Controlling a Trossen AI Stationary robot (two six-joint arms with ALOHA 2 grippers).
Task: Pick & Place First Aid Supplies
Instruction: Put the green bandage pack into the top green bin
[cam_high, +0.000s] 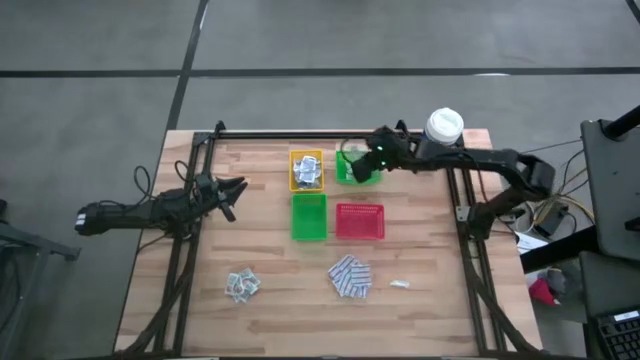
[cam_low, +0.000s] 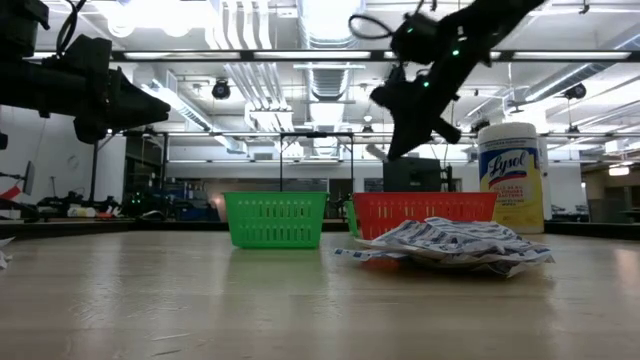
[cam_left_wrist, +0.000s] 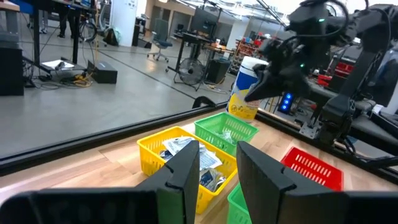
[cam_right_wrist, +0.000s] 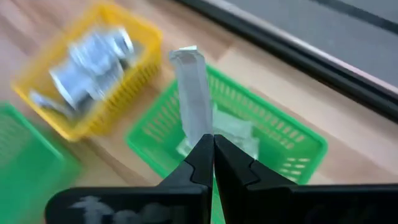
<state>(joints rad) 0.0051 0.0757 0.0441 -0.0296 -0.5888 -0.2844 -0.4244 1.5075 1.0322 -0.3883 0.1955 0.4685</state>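
My right gripper (cam_right_wrist: 213, 142) is shut on a pale green thin strip (cam_right_wrist: 191, 87) and hangs over the far green tray (cam_high: 355, 168), which holds more pale strips (cam_right_wrist: 239, 134). Beside that tray, the yellow tray (cam_high: 307, 170) holds white-grey sachets (cam_right_wrist: 93, 68). On the near part of the table lie a pile of white-grey sachets (cam_high: 241, 285), a pile of blue-and-white pads (cam_high: 350, 277) and one small packet (cam_high: 400, 284). At the table's left, my left gripper (cam_left_wrist: 217, 168) stands level and open, with nothing between its fingers. My right gripper pinches the strip by one end (cam_right_wrist: 203, 129) between its two fingertips. The fingers slant down, coming from the table's right side. The strip sticks out beyond the fingertips and is lifted clear above the far green tray.
A second green tray (cam_high: 309, 216) and a red tray (cam_high: 360, 221) stand mid-table, in front of the yellow and far green trays. A yellow canister with a white lid (cam_high: 444, 126) stands at the far right, close to my right arm. A dark frame rail (cam_high: 300, 134) runs along the far edge.
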